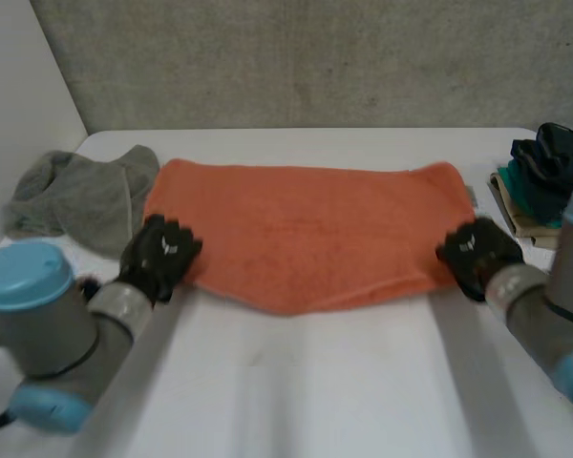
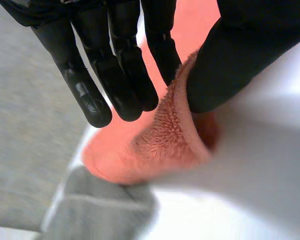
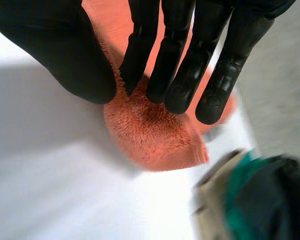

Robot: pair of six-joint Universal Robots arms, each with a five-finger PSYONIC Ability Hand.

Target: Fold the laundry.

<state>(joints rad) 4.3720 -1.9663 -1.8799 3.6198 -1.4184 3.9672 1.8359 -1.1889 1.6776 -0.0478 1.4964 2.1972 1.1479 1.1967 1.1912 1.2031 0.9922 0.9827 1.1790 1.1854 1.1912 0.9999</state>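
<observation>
Near corners (both) of orange towel [image 1: 306,234] between fingers [image 2: 124,75]

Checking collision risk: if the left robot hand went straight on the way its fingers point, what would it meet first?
The left robot hand pinches the orange towel; its corner lies just ahead, then probably the grey cloth, depth unclear.

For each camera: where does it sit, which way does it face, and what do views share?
Head: between and behind the arms, looking down at table and towel; arms, left hand, right hand show.
Left wrist: on that wrist, looking along the left hand pinching a towel corner; grey cloth beyond.
Right wrist: on that wrist, along the right hand pinching the other corner; clothes pile beside.
Shared: the towel, in all three.
</observation>
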